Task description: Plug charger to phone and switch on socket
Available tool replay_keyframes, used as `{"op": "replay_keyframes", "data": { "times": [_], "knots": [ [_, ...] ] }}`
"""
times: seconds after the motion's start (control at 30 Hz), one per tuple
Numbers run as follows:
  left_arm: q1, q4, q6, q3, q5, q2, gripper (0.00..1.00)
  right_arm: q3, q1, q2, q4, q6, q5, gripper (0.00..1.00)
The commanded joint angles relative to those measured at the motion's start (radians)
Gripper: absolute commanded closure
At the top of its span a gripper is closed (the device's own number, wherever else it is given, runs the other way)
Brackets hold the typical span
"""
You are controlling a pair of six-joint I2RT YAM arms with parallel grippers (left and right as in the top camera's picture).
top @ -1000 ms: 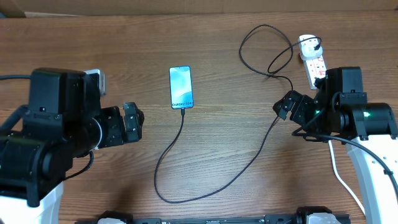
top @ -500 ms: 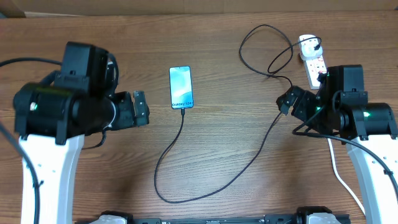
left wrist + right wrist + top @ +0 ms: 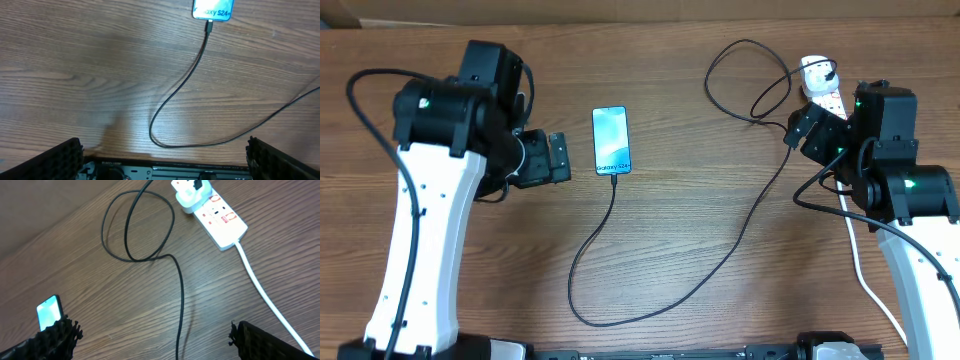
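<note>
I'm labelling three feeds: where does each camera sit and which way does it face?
Overhead: above the table, looking down; left gripper, right gripper, phone, socket.
Left wrist: on left arm, faces the phone's plugged end; own open fingers at bottom corners.
Right wrist: on right arm, faces the socket; own open fingers.
All share the charger.

Brown wood-grain table [image 3: 660,60] fills the view. A pale strip [image 3: 620,8] runs along its far edge, a black rail [image 3: 670,353] along the near edge.
</note>
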Motion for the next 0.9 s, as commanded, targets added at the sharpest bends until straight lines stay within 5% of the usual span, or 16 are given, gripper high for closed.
{"op": "replay_keyframes", "data": {
  "times": [0.0,0.37,0.63,0.87],
  "knots": [
    [-0.003,0.002,-0.017,-0.007,-0.010,0.037,0.00,0.025,-0.005,-0.017,-0.010,-0.001,0.032,0.00],
    [-0.004,0.013,-0.036,-0.008,0.111,0.067,0.00,0.025,-0.005,-0.017,-0.039,-0.001,0.009,0.00],
    [-0.028,0.129,-0.146,-0.008,0.030,-0.136,0.00,0.025,-0.005,-0.003,-0.042,-0.005,0.010,0.00],
    [-0.142,0.096,-0.255,-0.035,-0.226,-0.353,0.00,0.027,-0.061,0.060,-0.018,-0.009,-0.002,0.00]
  ]
}}
